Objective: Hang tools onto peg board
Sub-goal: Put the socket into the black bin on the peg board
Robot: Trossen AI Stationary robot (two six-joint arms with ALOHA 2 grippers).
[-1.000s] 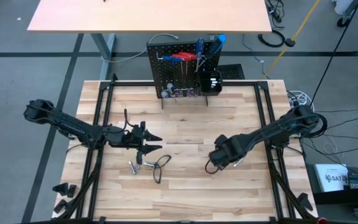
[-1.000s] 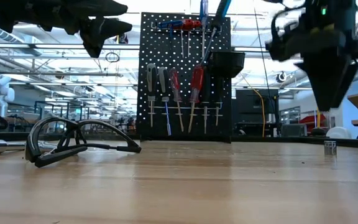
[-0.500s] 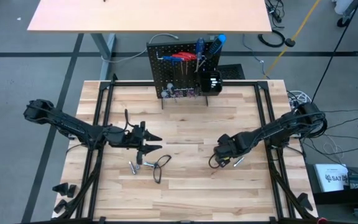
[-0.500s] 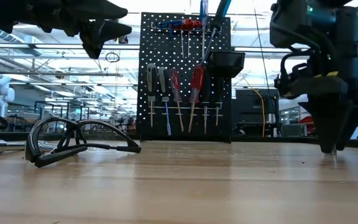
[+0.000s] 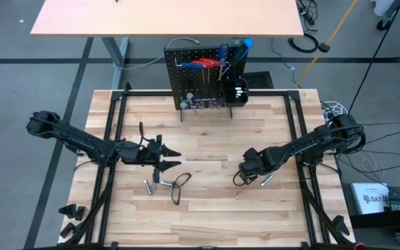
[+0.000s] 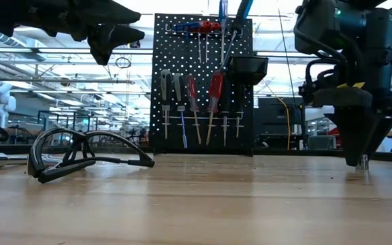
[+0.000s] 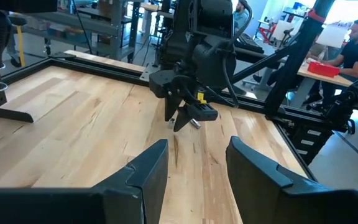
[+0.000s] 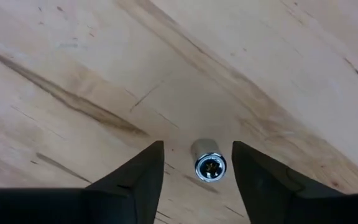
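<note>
Both sets of jaws stand parted: the right gripper [image 8: 192, 163] is down at the tabletop with its fingers [image 8: 137, 171] either side of a small silver bit [image 8: 209, 164], a gap showing on each side, so nothing is clamped; the left gripper [image 5: 169, 158] hangs spread and empty above the wood

The wooden table [image 5: 207, 132] is the biggest thing here, pale planks inside a black frame. At its far edge, about the middle, the peg board [image 6: 203, 82] stands upright on small feet, black and perforated. Screwdrivers with red handles [image 6: 215, 87] hang on it beside other tools too small to make out, and a little black bin [image 6: 250, 67] sits on its right side. I can read no writing on the board or the tools

The left arm reaches in from the left side, its gripper over the near-left part of the table. Just nearer than it lies a pair of black-framed glasses, with silver bits [image 5: 152, 185] beside it on the left. The right gripper is on the right half, near the middle. Off the table's right, on the floor, lies a white box [image 5: 371, 198] with dark lettering I cannot make out
</note>
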